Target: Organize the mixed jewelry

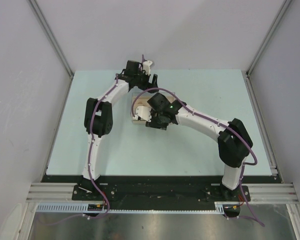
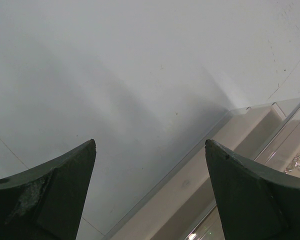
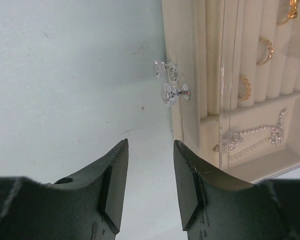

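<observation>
Right end effector [image 3: 150,142] parted beside box [image 3: 187,125] front edge — table [image 3: 65,75] leftward.

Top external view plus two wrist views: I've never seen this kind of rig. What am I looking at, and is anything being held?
The overhead picture shows two white-and-black robot arms, the left arm and the right arm, bolted at the near edge of a pale table. Both reach toward a beige box near the middle. The other two pictures come from cameras on the wrists, so each shows its own two dark fingers. The left gripper is wide open above the table, beside the box. The right gripper is open too, pointing toward the box's clear knob. Inside the box, gold rings sit in padded slots and a silvery chain lies in a separate compartment. Neither gripper holds anything.
</observation>
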`<action>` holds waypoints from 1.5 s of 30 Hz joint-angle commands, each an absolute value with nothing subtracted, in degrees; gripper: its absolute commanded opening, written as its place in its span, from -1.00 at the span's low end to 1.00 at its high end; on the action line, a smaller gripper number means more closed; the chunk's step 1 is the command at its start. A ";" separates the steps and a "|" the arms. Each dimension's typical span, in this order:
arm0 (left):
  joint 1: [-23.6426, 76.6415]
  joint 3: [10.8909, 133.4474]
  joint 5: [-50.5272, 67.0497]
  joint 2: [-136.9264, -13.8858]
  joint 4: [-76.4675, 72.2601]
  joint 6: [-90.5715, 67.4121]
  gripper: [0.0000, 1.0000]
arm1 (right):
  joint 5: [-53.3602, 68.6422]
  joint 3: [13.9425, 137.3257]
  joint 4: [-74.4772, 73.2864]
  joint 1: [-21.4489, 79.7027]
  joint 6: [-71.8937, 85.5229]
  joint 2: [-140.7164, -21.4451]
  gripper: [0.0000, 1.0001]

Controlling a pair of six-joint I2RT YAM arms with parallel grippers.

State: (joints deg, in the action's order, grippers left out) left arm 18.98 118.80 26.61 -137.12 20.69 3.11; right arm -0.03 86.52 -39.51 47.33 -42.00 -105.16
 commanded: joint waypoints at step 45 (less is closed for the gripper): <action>20.48 117.15 26.72 -135.18 27.77 6.50 0.90 | -5.54 86.13 -31.46 46.41 -37.97 -107.58 -0.05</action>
State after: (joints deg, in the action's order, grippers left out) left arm 19.00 118.43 26.57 -136.92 20.36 3.14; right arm -4.67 86.11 -32.62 45.58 -39.48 -109.67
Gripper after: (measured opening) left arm 0.948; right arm 0.469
